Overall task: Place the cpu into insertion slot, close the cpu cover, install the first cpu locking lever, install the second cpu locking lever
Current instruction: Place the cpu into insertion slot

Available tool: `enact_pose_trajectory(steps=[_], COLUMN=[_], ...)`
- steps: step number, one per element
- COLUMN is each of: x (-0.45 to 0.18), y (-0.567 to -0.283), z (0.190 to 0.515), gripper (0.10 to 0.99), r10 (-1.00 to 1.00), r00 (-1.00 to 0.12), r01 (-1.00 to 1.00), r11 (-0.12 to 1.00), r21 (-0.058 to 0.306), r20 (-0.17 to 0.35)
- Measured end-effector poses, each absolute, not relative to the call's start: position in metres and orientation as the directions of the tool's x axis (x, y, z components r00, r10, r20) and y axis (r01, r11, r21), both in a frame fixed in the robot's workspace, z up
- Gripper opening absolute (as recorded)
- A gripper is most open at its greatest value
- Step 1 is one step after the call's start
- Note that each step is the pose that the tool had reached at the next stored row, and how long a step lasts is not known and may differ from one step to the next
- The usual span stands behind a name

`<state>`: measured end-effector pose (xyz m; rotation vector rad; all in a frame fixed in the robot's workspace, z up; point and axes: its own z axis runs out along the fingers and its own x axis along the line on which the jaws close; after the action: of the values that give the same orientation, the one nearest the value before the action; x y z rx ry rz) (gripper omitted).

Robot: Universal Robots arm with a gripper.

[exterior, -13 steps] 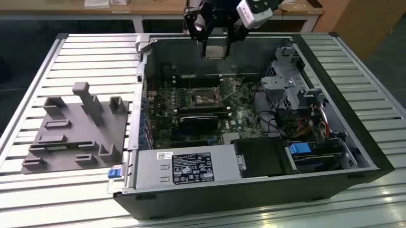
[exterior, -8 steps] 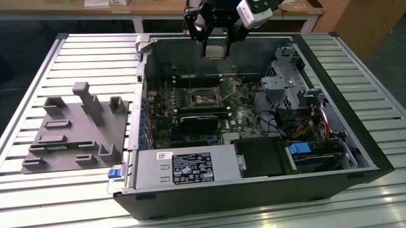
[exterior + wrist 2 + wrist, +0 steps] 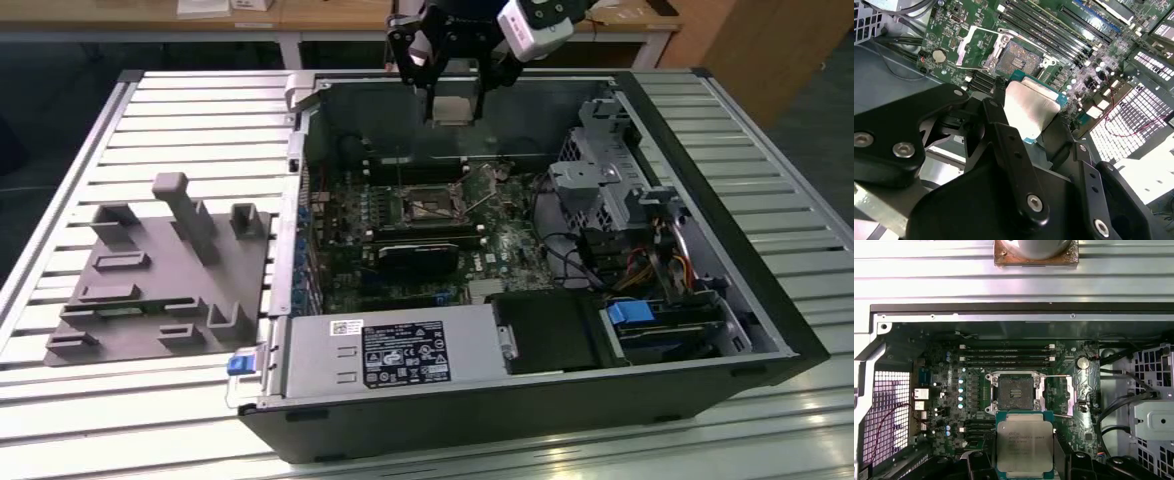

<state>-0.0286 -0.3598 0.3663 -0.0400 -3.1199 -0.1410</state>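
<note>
While the gripper [image 3: 454,92] hangs above the far side of the open computer case [image 3: 534,415], its black fingers [image 3: 1004,135] pinch the cpu [image 3: 1024,444] by opposite edges; its silver top shows in both wrist views. Cpu is in the air, apart from the motherboard [image 3: 514,250]. Insertion slot [image 3: 1015,392] is bare, its dark centre exposed. Cpu cover [image 3: 973,47] is flipped open beside the slot. Grey fixture block [image 3: 160,270] sits on the slatted table [image 3: 200,130], at the exterior view's left.
</note>
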Motion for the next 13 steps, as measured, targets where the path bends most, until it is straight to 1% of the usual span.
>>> enact_pose_trajectory(steps=[5,13], x=[-0.029,-0.029], y=[-0.358,-0.355], z=[0.36,0.347], gripper=[0.537,0.537], r10=[0.025,0.025], r00=[-1.0,-1.0], r01=[0.026,0.026], r11=[0.996,0.997], r21=[0.087,0.069], r20=[0.019,0.019])
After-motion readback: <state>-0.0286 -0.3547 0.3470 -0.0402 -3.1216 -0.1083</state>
